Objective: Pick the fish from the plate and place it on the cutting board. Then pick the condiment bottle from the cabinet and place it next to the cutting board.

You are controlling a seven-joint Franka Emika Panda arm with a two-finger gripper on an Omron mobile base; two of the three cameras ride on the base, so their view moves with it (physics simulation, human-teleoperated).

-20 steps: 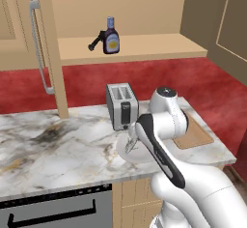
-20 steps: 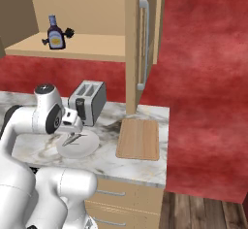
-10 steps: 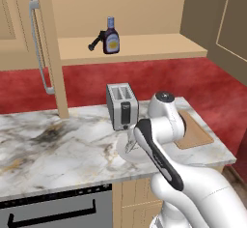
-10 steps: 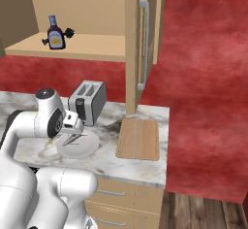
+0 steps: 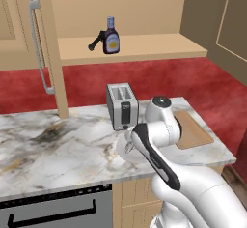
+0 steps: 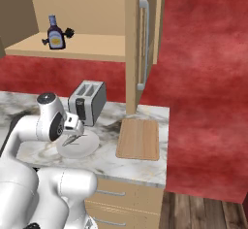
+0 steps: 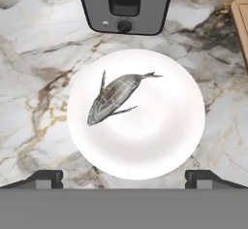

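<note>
Arm folded forward and bent down over the marble surface (image 5: 58,149), lower than a second ago. Cutting board (image 6: 139,138) lies right of the plate (image 7: 160,140), bare. End effector (image 7: 124,177) hangs above the plate, fingers spread wide, empty. Fish (image 7: 112,100) lies on the plate.

1. From the left base camera I get just a sliver of the plate (image 5: 126,155); the arm covers the rest, most of the fish included.
2. The arm also hides the far left corner of the cutting board (image 5: 194,130) there.
3. In the hand camera, the toaster (image 7: 125,5) is cut off by the top edge, the board by the right edge.
4. The bottle (image 6: 55,33) label is too small for me to read.
5. The black object (image 5: 96,42) beside it is too small to identify.
</note>
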